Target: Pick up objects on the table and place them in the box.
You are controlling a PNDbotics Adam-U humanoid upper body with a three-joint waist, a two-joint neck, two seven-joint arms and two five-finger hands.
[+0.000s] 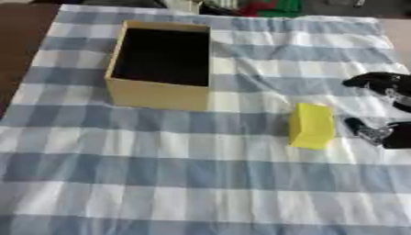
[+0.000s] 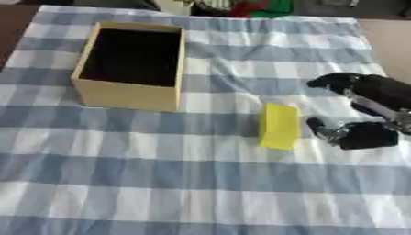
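Reaching in from the right edge of the frame, the right hand [image 2: 365, 110] sits just beside the yellow block [image 2: 279, 125], which lies flat on the blue-and-white checked cloth [image 2: 160, 183], right of centre. Fingers spread wide here: 1 dark finger [image 2: 337, 81] arches above and to the right of the block, while the thumb [image 2: 321, 127] pokes in low, close to the block's right side. That thumb tip is stopping just short of the yellow face; nothing is curled round the block.

Up in the upper left of the frame stands the box [image 1: 152, 94], tan walls, open top, dark inside, well apart from the block and the hand. Nothing can be made out in that dark interior.

Along the top edge, beyond the cloth, some red and green clutter [image 1: 269, 7] shows, too blurred to name.
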